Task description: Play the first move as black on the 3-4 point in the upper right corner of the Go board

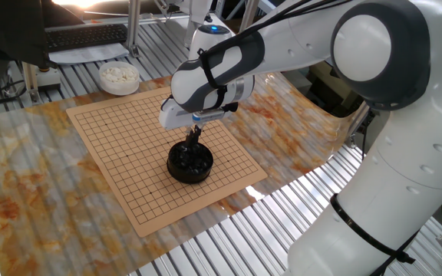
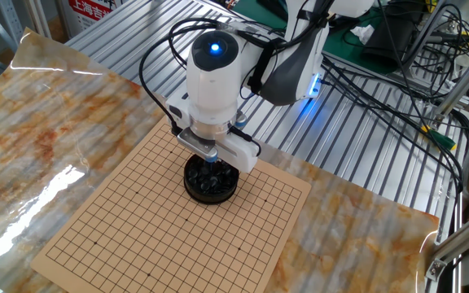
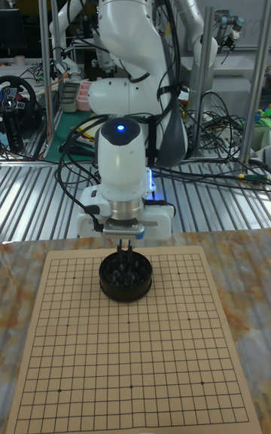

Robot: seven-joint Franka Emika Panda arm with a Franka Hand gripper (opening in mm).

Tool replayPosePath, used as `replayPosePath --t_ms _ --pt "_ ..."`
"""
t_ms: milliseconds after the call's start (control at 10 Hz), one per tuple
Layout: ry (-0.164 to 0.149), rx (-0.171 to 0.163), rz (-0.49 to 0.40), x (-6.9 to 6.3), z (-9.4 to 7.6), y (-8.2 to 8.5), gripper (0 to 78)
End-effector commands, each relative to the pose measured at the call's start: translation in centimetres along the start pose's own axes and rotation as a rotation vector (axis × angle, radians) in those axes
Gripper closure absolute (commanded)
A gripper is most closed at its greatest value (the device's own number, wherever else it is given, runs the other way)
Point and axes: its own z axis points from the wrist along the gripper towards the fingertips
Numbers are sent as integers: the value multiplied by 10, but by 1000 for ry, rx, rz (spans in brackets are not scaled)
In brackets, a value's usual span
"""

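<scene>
The gripper (image 1: 194,143) hung directly over the black bowl (image 1: 189,163), with its fingers (image 3: 126,255) reaching down into the bowl's mouth among the black stones (image 2: 212,181). The fingers stood close together, but whether they gripped a stone could not be determined; the tips were hidden among the dark stones. The bowl sat on the Go board (image 1: 121,181), near one edge. The board lay flat on the bench (image 1: 21,176). No stone was visible on the grid lines. A white bowl of white stones (image 1: 119,77) stood off the board, just beyond its far edge.
</scene>
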Motion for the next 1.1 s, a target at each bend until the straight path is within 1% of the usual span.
replayPosePath --t_ms 100,200,400,700,800,1100 --pt "-13 -2 8 -1 -1 0 762" --pt "-13 -3 11 -1 -1 0 762" --pt "-33 -12 43 -1 -1 0 762" --pt "-40 -13 52 -1 -1 0 762" --pt "-40 -13 52 -1 -1 0 1" --pt "-40 -13 52 -1 -1 0 1"
